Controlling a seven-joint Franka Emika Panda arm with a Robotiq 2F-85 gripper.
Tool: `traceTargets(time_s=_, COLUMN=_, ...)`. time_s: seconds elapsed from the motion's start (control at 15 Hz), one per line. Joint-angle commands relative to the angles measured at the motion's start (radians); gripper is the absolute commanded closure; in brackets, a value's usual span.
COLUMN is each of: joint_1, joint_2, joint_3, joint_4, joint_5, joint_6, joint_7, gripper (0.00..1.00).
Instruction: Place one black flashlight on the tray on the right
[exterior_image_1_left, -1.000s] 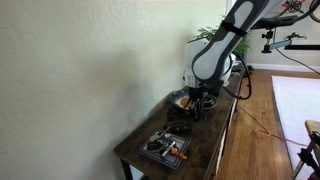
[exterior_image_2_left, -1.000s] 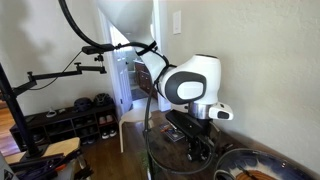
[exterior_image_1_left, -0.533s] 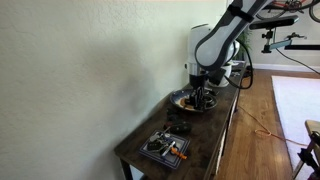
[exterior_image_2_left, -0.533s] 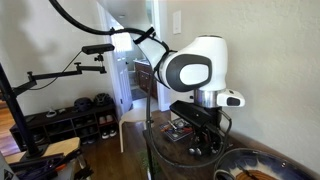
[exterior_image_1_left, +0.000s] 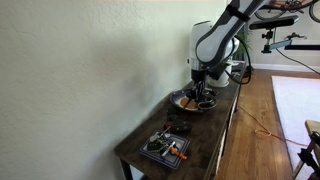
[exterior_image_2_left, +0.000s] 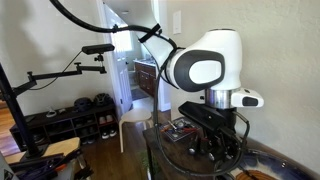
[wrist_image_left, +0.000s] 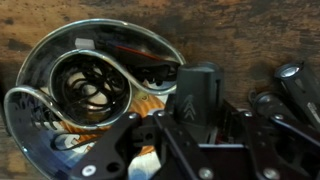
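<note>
Over round tray (wrist_image_left: 45, 75), jaws hover (grip unclear); rect. tray (exterior_image_1_left: 150, 153) well apart.

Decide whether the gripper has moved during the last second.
Yes. In an exterior view the gripper has shifted away from the rectangular tray and now hangs over the round tray.

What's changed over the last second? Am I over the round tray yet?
The gripper moved along the table, away from the rectangular tray, and now hangs over the edge of the round tray; most of that travel came early. Nothing taken or released; its grip is unclear. Both trays and their contents stayed put.
</note>
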Motion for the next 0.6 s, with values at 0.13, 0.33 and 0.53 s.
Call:
traceTargets(time_s=0.13, joint_1=-0.019, joint_2=0.099, joint_3=-0.002, joint_4=0.131, joint_5=-0.009, joint_6=-0.038, joint_7=-0.008, gripper=0.85)
traceTargets(time_s=0.33, joint_1=-0.031, joint_2=0.159, joint_3=0.004, joint_4=0.198, joint_5=-0.003, joint_6=-0.042, joint_7=-0.015, gripper=0.85)
traceTargets(time_s=0.53, joint_1=-0.04, joint_2=0.214, joint_3=0.012, joint_4=0.263, joint_5=0.001, joint_6=-0.054, joint_7=-0.023, gripper=0.85)
